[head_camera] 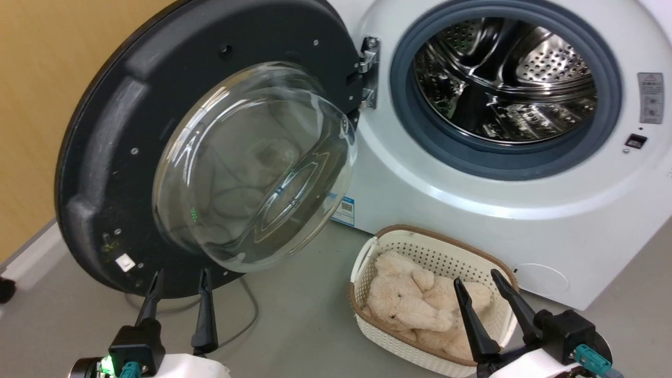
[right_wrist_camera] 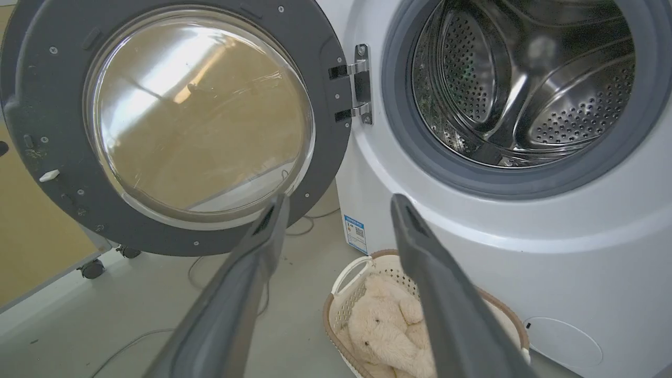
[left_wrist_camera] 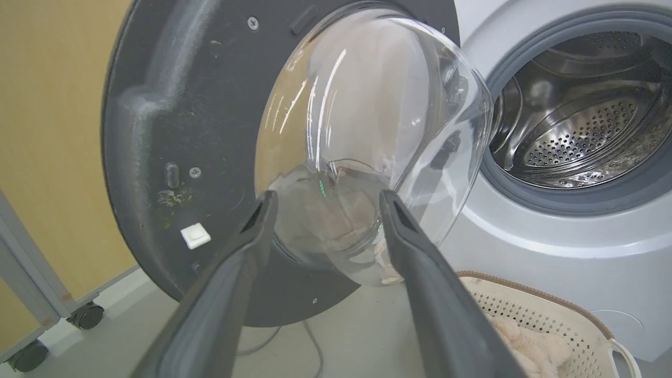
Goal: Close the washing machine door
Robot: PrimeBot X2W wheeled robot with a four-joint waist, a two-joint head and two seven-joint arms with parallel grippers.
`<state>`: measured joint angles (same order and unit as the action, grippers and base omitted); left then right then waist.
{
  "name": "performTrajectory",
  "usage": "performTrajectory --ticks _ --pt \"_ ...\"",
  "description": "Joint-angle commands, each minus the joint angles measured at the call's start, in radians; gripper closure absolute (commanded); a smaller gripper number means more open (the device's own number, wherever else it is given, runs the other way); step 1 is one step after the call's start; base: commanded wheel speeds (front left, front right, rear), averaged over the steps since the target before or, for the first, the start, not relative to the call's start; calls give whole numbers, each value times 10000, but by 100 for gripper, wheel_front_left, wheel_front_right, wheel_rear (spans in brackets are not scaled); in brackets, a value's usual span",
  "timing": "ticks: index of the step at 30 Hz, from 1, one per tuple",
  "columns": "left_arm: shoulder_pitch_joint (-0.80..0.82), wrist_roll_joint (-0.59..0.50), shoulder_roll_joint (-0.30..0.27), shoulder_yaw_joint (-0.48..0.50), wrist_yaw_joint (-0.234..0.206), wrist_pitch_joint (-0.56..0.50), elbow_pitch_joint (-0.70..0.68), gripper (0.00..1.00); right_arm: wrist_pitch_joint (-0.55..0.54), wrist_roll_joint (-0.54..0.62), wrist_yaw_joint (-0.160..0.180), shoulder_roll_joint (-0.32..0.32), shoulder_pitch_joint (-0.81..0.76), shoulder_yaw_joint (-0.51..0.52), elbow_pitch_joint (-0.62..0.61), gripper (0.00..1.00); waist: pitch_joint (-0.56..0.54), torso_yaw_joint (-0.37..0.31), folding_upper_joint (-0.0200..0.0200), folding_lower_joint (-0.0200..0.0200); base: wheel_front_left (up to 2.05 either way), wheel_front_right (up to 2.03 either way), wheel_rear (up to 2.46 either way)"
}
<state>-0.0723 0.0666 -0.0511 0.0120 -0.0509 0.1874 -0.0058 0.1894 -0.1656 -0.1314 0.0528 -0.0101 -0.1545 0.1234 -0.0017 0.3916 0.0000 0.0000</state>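
Clearly, the head view has the washing machine door [head_camera: 105, 157] swung wide open left of the drum [head_camera: 504, 79], the left gripper [head_camera: 180, 273] spread and empty just below its rim, the right gripper [head_camera: 476, 276], also spread, farther off. The left wrist view faces it head-on; the right wrist view has it up-left.

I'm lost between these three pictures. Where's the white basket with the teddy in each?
Head view: the basket sits low, right of centre.
Left wrist view: the basket is in the bottom right corner, cut off by the edge.
Right wrist view: the basket is at bottom centre.
Shared landmark: the steel drum, above the basket in every view.
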Motion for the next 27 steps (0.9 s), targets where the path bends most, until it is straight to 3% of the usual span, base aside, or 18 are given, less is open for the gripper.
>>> performTrajectory --ticks 1,27 --pt "-122 83 6 38 -7 126 -27 0 107 -141 6 -20 185 -70 69 0 35 91 0 0 0 0 0" --pt "-362 225 9 240 -86 649 -129 0 629 -643 7 -6 298 -695 538 0 8 1140 0 0 0 0 0"
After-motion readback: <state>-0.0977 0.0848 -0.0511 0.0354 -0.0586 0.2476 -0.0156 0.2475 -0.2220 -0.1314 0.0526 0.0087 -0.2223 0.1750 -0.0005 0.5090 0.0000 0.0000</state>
